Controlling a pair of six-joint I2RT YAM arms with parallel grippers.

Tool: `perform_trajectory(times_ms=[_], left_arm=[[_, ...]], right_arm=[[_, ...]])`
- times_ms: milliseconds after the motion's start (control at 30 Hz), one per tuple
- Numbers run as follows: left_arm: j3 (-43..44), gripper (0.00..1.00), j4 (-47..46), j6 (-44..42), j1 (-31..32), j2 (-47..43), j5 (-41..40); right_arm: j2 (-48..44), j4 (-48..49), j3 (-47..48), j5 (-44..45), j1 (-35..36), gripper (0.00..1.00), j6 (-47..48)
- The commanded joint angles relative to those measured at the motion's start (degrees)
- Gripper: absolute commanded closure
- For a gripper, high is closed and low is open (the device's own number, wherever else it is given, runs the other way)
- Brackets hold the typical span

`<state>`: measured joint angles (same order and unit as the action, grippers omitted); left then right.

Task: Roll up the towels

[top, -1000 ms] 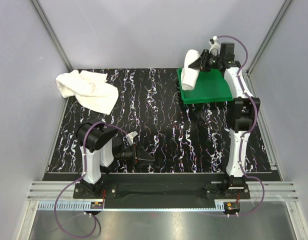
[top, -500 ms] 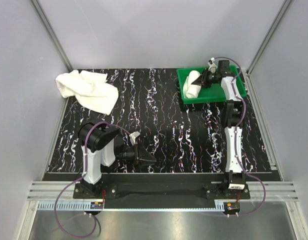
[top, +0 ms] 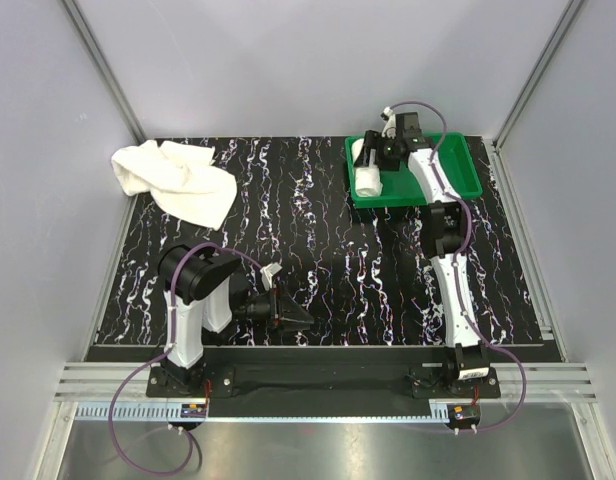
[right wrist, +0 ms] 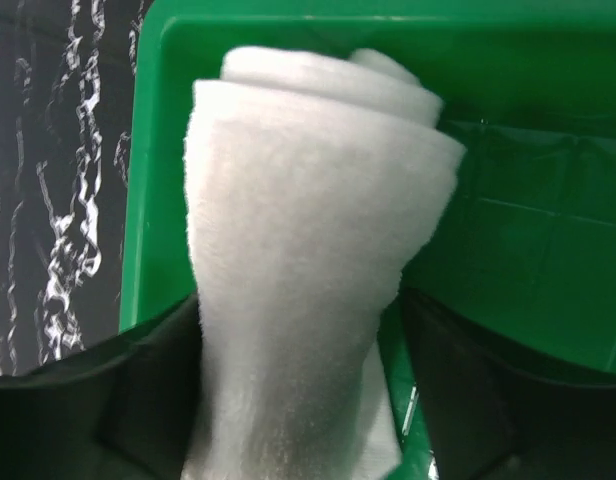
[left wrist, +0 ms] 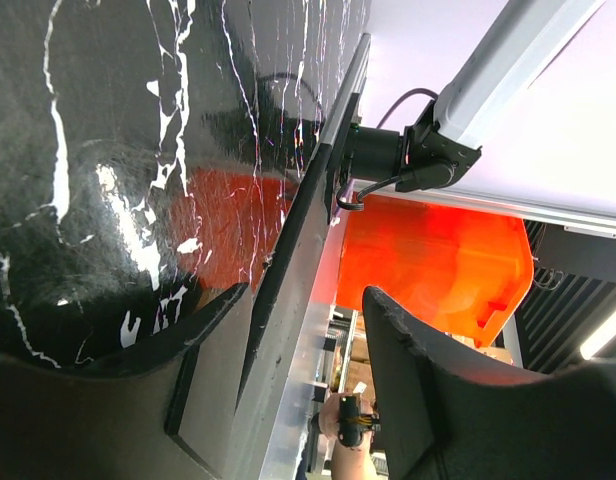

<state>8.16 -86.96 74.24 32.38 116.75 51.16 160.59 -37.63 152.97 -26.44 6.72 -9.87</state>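
Note:
A smaller white towel point(top: 369, 173), rolled up, lies at the left end of the green tray point(top: 453, 172). My right gripper point(top: 380, 152) hangs over it, open. In the right wrist view the roll point(right wrist: 308, 230) sits between the fingers of the right gripper point(right wrist: 300, 300). Green tray floor point(right wrist: 548, 250) shows between the roll and the right finger point(right wrist: 468, 390). The larger towel point(top: 175, 178) lies crumpled and unrolled at the far left of the table. My left gripper point(top: 293, 316) rests low near the front edge, open and empty; the left wrist view shows the left gripper point(left wrist: 308, 295) facing the table's edge.
The black marbled table top point(top: 308, 230) spreads between the two towels. Grey walls and aluminium posts close in the back and sides. An orange bin point(left wrist: 438, 260) stands beyond the table's front rail.
My right arm has lowered the rolled towel into the tray and shifted left, and its jaws have spread apart from the roll. The left arm has barely moved.

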Motion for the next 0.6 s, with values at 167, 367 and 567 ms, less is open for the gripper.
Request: perform_trajectory(times_ms=[167,367,567], left_arm=[[-1.4,0.44,-8.3,-3.1,0.8,5.4,-5.5],[-1.3,0.45,-7.9,-3.5,1.1,5.2,-6.1],[-1.4,0.45,-7.7,-3.6,1.4,5.1,-6.4]], right_arm=[[-3.2,-0.2,-2.1,15.1,2.5,0.08,0.4],[-8.3,0.4,-5.0,16.2,2.5,0.05,0.4],[-12.1,-0.2,-6.3,15.9,2.5,0.03,0.7]])
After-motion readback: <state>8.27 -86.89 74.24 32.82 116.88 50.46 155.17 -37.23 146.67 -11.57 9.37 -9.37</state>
